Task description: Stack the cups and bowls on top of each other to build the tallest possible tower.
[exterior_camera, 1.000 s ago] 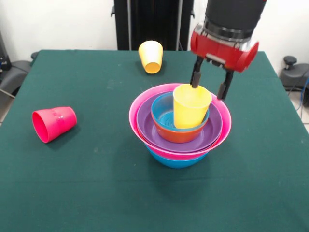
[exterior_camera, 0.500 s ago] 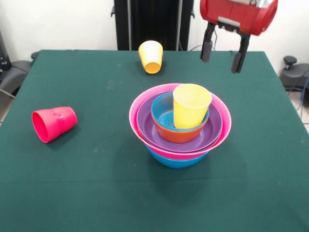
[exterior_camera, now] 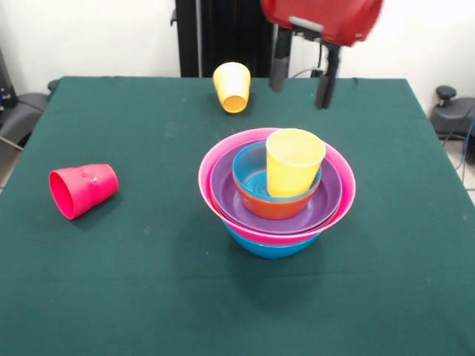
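Gripper (exterior_camera: 302,72): hangs high over the far part of the table, its two dark fingers spread apart with nothing between them; the red housing is cut off by the top edge.
Tower (exterior_camera: 276,194): stands near the table's middle, at about 6 o'clock from the gripper and well below it, apart from the fingers.
Tower make-up: blue bowl (exterior_camera: 271,246) lowest, then the pink bowl (exterior_camera: 215,167) with the widest rim, a purple bowl (exterior_camera: 223,189) inside it, an orange bowl (exterior_camera: 271,208) inside that, a smaller blue bowl (exterior_camera: 249,169) nested in the orange one.
Top cup (exterior_camera: 293,163): yellow, mouth up, sits in the small blue bowl leaning a little toward 1 o'clock; it lies just short of straight under the gripper, toward 6 o'clock of the fingertips.
Far cup (exterior_camera: 232,87): yellow, tipped with its base facing the camera and its mouth away, at 11 o'clock of the tower; it lies at 9 o'clock of the gripper, near the left-hand finger in the picture but not touching.
Red cup (exterior_camera: 82,190): red-pink, on its side with the mouth toward 8 o'clock, at 9 o'clock of the tower and well apart from it, far from the gripper toward 8 o'clock.
Table (exterior_camera: 148,297): covered in dark green cloth.
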`<move>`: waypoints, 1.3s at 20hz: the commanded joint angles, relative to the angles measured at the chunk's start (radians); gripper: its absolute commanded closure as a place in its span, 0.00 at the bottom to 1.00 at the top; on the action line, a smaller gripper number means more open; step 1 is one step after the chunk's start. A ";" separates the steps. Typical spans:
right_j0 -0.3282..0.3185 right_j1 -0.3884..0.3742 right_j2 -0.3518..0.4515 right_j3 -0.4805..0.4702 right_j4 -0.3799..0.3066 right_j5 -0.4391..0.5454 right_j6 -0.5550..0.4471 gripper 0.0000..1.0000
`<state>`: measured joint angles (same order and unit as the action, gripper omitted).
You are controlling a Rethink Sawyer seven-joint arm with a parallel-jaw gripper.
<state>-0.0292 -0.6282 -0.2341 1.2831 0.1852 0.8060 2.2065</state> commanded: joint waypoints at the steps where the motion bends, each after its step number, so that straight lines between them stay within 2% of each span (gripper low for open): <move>1: -0.065 0.048 0.130 -0.015 -0.053 0.087 -0.110 0.00; 9: -0.102 0.062 0.158 -0.017 -0.075 0.064 -0.136 0.00; 14: -0.104 0.054 0.160 -0.009 -0.082 0.066 -0.128 0.00; 18: -0.097 0.055 0.151 0.002 -0.097 0.026 -0.116 0.00; 26: -0.109 0.083 0.165 -0.036 -0.115 0.011 -0.122 0.00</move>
<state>-0.1300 -0.6133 -0.1996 1.2610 0.1494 0.8060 2.2065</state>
